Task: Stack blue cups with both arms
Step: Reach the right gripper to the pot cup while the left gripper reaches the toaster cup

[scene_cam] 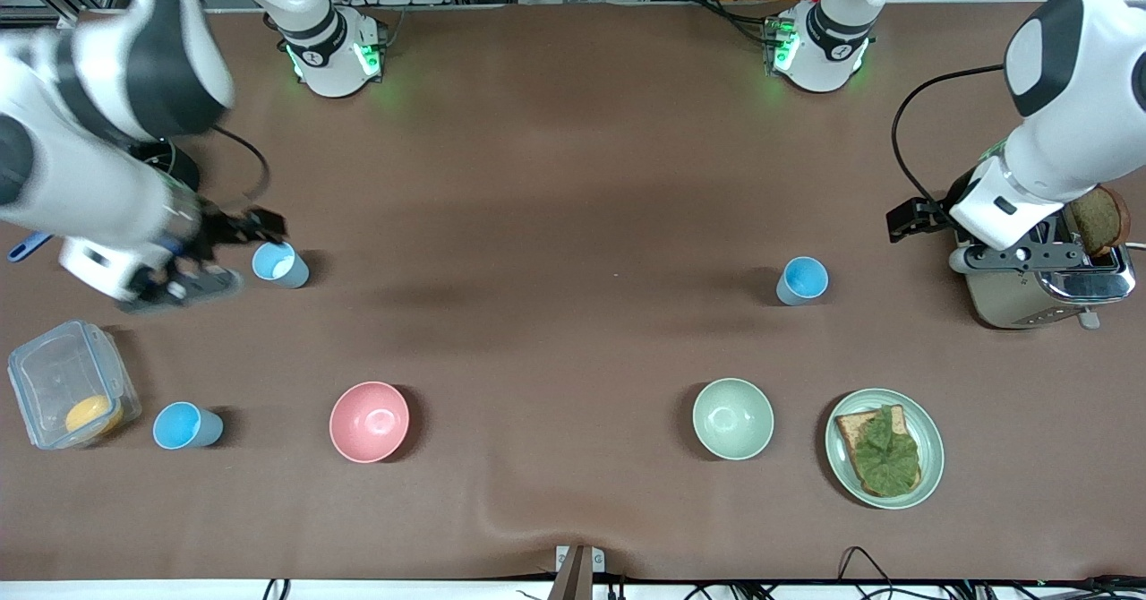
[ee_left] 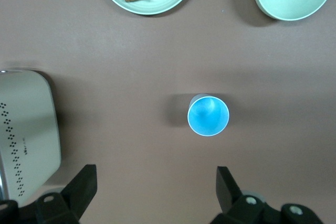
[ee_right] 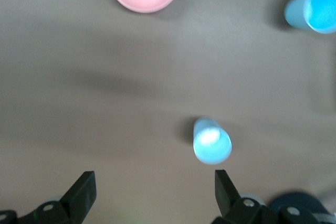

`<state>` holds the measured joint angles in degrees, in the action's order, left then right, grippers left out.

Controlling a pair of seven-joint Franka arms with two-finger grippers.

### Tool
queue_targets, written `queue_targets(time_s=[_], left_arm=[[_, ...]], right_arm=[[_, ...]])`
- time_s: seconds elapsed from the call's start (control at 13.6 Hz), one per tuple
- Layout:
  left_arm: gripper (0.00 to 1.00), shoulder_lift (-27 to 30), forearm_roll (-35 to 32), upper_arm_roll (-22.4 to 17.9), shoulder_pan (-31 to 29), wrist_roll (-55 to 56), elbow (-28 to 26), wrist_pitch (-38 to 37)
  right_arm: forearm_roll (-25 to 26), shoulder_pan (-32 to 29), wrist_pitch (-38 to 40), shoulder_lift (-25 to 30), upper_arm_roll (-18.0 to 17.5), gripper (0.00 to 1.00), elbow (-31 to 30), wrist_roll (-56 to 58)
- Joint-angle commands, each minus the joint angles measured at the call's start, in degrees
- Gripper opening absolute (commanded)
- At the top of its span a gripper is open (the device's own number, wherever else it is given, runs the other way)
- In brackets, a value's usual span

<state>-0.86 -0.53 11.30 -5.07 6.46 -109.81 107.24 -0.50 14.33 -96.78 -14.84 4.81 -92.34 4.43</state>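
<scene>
Three blue cups stand upright on the brown table. One cup (scene_cam: 279,265) is at the right arm's end, and my right gripper (scene_cam: 251,227) hovers open and empty just beside it; the right wrist view shows this cup (ee_right: 211,140) ahead of the open fingers (ee_right: 84,192). A second cup (scene_cam: 186,425) stands nearer the front camera, beside a plastic box; it also shows in the right wrist view (ee_right: 314,9). The third cup (scene_cam: 802,279) is toward the left arm's end. My left gripper (scene_cam: 906,219) is open and empty over the table beside the toaster, with that cup (ee_left: 208,115) ahead of it.
A pink bowl (scene_cam: 369,421) and a pale green bowl (scene_cam: 732,417) stand near the front edge. A green plate (scene_cam: 842,457) holds bread with lettuce. A toaster (scene_cam: 1039,300) stands under the left arm. A clear plastic box (scene_cam: 54,376) is at the right arm's end.
</scene>
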Motion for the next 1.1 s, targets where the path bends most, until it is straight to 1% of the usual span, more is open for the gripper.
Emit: queue_targets(time_s=[0.0,0.15,0.29,0.37,0.51,0.73,0.88,1.03], left_arm=[[1.0,1.92,-0.7,1.79,-0.03,3.02,-5.05,4.54],[1.0,1.83,-0.7,3.11,-0.03,5.74,-7.52,7.35],[1.0,1.74,-0.7,3.38,-0.03,6.37,-10.06,9.73],[1.0,1.74,-0.7,3.64,-0.03,6.37,-11.21,10.78],[1.0,1.48,-0.61,4.43,-0.03,6.37,-13.32,12.8],[1.0,1.04,-0.61,4.79,-0.03,6.37,-16.48,16.32],[1.0,0.86,-0.7,4.96,0.06,6.37,-18.94,19.65],[1.0,-0.09,-0.7,5.23,0.06,6.28,-20.18,21.95]], right_arm=[[-0.65,-0.27,-10.58,0.78,0.37,1.0,-9.76,0.05],[-0.47,-2.45,-17.62,0.25,0.46,1.0,-14.86,1.02],[-0.21,-4.13,-21.24,-0.19,0.55,1.0,-18.21,2.33],[-0.21,-5.96,-23.69,-0.37,0.46,1.0,-20.66,3.47],[-0.21,-7.12,-30.89,0.25,0.46,1.0,-27.25,4.89],[-0.21,-7.47,-31.72,1.04,0.46,1.0,-30.78,4.89],[-0.29,-7.39,-31.63,2.88,0.37,1.0,-33.59,5.06],[-0.3,-7.91,-31.72,2.89,0.46,1.0,-34.48,5.15]])
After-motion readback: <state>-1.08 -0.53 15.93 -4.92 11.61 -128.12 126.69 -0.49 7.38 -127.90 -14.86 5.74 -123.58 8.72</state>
